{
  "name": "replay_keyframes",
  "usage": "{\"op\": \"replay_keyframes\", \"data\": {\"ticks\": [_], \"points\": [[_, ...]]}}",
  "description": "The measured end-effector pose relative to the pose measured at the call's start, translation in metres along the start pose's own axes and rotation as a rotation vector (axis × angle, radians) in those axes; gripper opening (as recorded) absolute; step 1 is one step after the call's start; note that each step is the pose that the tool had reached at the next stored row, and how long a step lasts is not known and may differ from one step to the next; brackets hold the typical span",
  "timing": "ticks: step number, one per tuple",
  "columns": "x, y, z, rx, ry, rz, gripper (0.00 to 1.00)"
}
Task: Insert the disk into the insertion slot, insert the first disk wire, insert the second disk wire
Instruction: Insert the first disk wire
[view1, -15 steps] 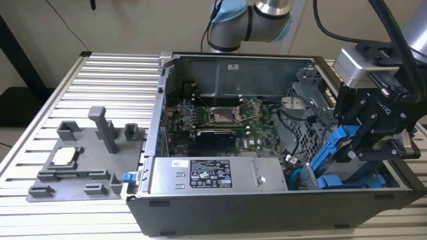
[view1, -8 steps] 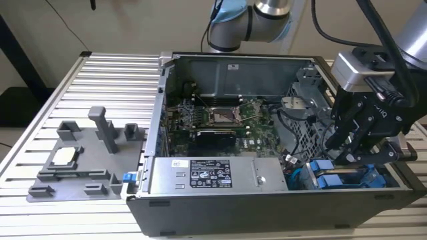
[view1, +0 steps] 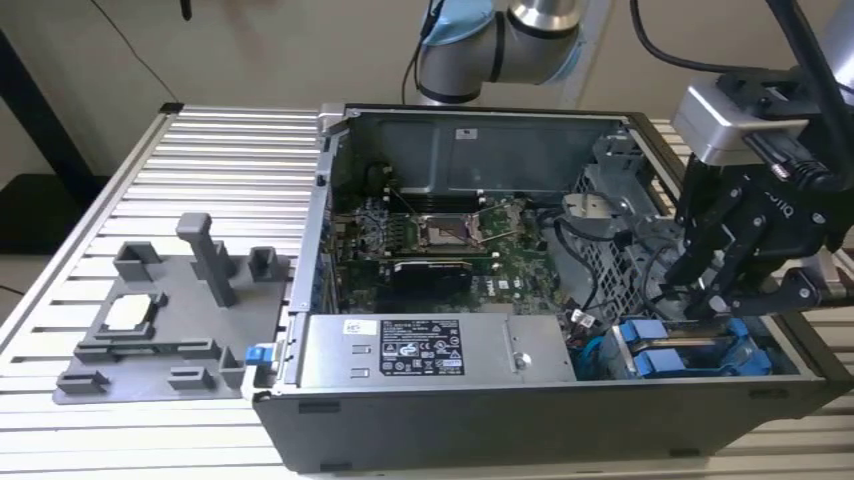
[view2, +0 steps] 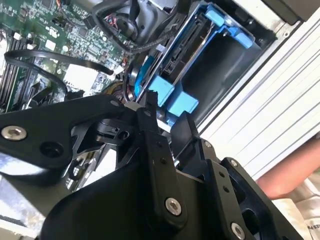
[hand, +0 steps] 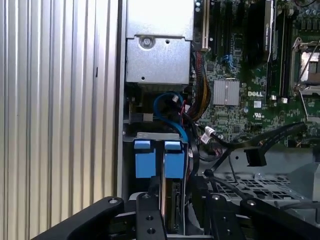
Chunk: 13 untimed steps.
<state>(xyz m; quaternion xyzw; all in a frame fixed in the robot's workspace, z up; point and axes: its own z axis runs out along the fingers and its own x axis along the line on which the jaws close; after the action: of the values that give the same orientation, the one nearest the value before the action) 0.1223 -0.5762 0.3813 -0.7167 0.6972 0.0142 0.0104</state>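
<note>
The disk (hand: 172, 197) sits edge-on in the insertion slot of the grey drive cage (hand: 150, 135). Its blue front (hand: 173, 160) is level with the neighbouring blue-fronted carrier (hand: 142, 160). My black gripper (hand: 175, 212) stands directly over the disk's edge. In the exterior view the gripper (view1: 697, 312) hangs low over the cage at the case's near right corner, by the disk's blue front (view1: 645, 330). In the second wrist view the gripper (view2: 167, 117) is close against that blue front (view2: 167, 97). A loose black cable with a connector (hand: 255, 157) lies beside the cage, and a blue cable (hand: 167, 100) loops in front of it.
The open computer case (view1: 307, 300) lies on a slatted aluminium table (view1: 200, 160), with the motherboard (view1: 441, 240) and power supply (view1: 427, 350) inside. A grey fixture (view1: 160, 320) stands at the exterior view's left. A person's hand (view2: 295, 175) shows beyond the case wall.
</note>
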Motion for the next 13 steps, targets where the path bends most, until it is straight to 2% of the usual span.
{"op": "replay_keyframes", "data": {"ticks": [1, 2, 7, 13], "points": [[-0.0001, 0.0, 0.0001, 0.0135, 0.0001, -0.002, 0.4], [-0.0002, -0.0003, 0.0001, 0.0228, 0.0003, -0.005, 0.4], [-0.0006, -0.008, 0.0001, 0.0236, 0.0004, -0.017, 0.4], [-0.0017, -0.0139, 0.0003, 0.0228, 0.0, -0.039, 0.4]]}}
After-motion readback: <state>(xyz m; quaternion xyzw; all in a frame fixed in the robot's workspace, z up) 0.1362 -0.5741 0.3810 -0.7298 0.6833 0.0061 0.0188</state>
